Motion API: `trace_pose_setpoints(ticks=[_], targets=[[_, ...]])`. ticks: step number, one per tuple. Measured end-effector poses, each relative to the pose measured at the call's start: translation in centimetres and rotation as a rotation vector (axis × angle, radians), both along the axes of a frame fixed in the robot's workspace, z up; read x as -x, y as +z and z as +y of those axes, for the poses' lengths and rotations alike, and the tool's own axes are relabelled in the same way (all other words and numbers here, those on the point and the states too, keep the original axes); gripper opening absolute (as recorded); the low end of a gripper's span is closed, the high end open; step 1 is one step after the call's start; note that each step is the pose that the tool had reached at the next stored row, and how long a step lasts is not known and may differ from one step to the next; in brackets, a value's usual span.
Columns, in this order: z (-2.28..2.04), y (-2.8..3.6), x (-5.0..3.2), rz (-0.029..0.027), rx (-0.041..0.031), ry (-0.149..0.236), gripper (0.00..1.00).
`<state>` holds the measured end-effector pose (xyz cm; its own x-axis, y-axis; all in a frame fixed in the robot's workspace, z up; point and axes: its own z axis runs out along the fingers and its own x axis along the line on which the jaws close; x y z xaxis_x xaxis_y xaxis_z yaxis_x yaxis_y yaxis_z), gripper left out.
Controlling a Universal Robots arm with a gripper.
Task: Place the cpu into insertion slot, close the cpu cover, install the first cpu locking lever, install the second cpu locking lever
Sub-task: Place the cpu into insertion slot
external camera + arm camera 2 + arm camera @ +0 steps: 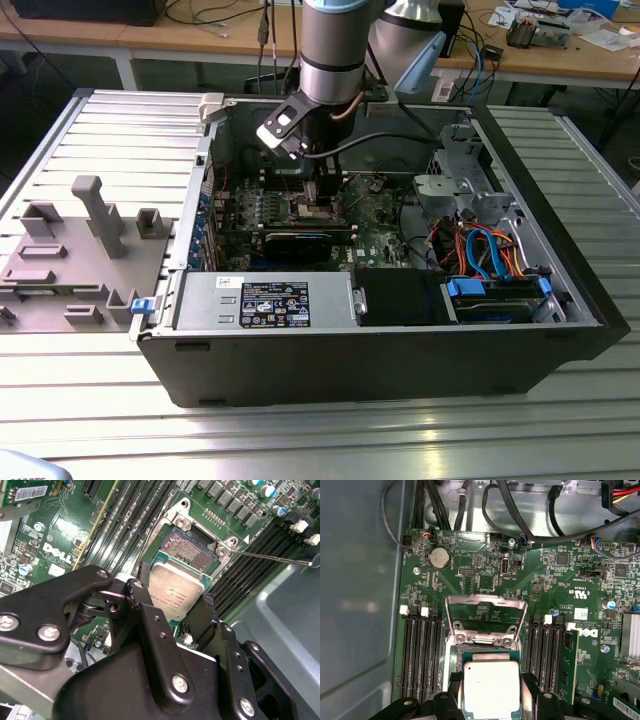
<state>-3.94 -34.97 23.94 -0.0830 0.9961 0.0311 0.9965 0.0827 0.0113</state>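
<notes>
My gripper (pixel 175 599) is shut on the cpu (pixel 176 591), a flat square chip with a silver-grey top and green edge, one black finger on each side. In the first wrist view the cpu (pixel 491 685) sits between the fingers (pixel 451 692) just in front of the raised cpu cover (pixel 485 599), a silvery frame standing open on its hinge. The insertion slot (pixel 192 547), a dark recess with a metal rim, lies partly bare beyond the chip. Whether the chip touches it I cannot tell. In the exterior view the gripper (pixel 325 195) reaches down inside the computer case.
Long black memory slots (pixel 417 655) flank the socket on both sides. A thin metal lever rod (pixel 270 557) juts out beside the socket. The case (pixel 300 360) also holds a power supply, cables (pixel 480 250) and a drive cage. A grey fixture (pixel 70 250) lies on the exterior view's left.
</notes>
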Motion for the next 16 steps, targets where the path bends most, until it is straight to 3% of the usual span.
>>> trace_pose_setpoints(ticks=[16], targets=[[0.0, -0.31, 0.0, 0.0, 0.0, -0.002, 0.55]])
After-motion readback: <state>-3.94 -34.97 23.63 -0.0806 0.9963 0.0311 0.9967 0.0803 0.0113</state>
